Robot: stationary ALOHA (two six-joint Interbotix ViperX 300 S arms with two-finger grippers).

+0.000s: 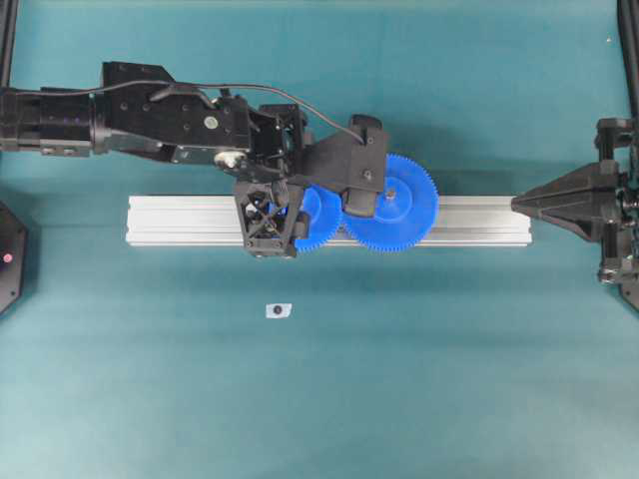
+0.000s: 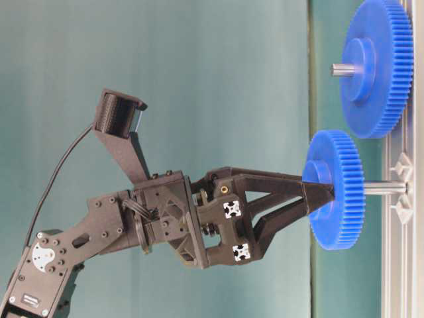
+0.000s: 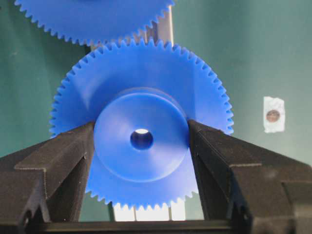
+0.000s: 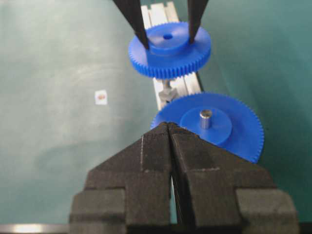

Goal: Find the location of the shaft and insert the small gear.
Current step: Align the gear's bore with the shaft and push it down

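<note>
My left gripper (image 3: 141, 131) is shut on the raised hub of the small gear (image 3: 146, 73), one finger on each side. The blue small gear (image 2: 341, 218) hangs level above the aluminium rail (image 1: 180, 220). The silvery shaft (image 2: 384, 188) stands on the rail and reaches up to the gear's underside. The right wrist view shows the shaft (image 4: 168, 89) directly under the gear (image 4: 170, 61). A bright glint shows inside the gear's centre hole; how far the shaft's tip has entered is hidden. My right gripper (image 4: 168, 126) is shut on nothing, at the rail's right end (image 1: 515, 205).
The larger blue gear (image 1: 404, 215) with a grey pin (image 4: 205, 118) sits on the rail right next to the small gear, teeth close together. A tiny white tag with a dark dot (image 1: 279, 310) lies on the green table in front of the rail.
</note>
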